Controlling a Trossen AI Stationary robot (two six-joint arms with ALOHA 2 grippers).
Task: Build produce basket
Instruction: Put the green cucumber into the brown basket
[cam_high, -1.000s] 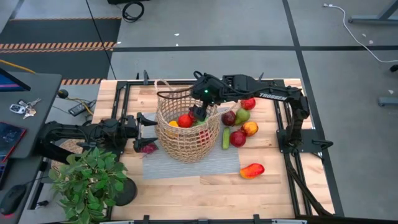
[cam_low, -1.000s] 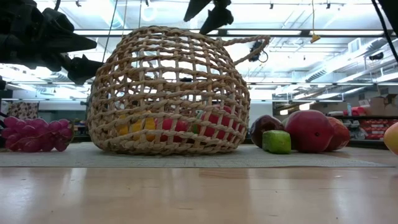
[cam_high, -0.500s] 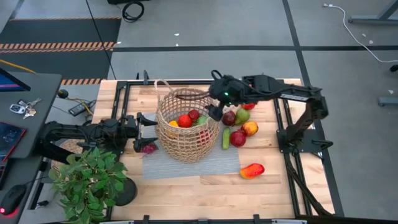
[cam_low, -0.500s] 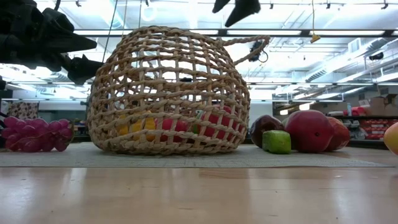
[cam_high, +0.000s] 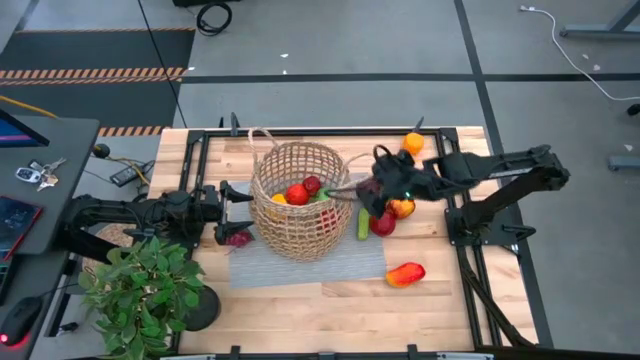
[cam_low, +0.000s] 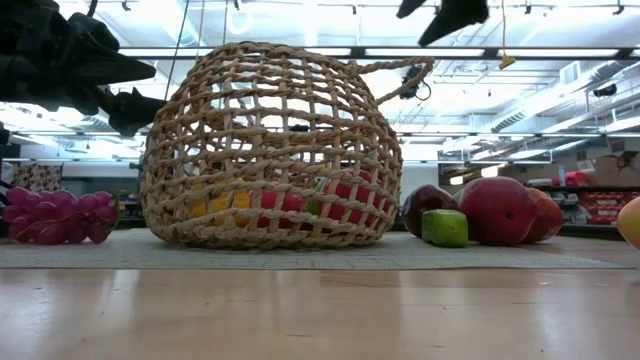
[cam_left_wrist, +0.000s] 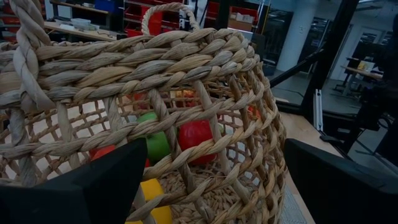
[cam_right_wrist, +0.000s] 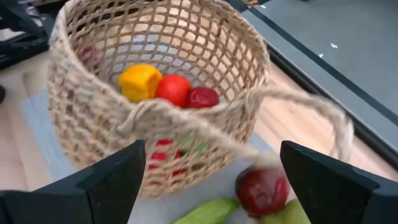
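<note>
1. The left gripper (cam_high: 236, 209) was held open and empty beside the basket (cam_high: 300, 200) (mid-table).
2. The right gripper (cam_high: 366, 192) was hung open, empty, over loose produce (cam_high: 383, 222); another piece should be picked next.

No text, label, brand, number or sign can be read in any of the four views
</note>
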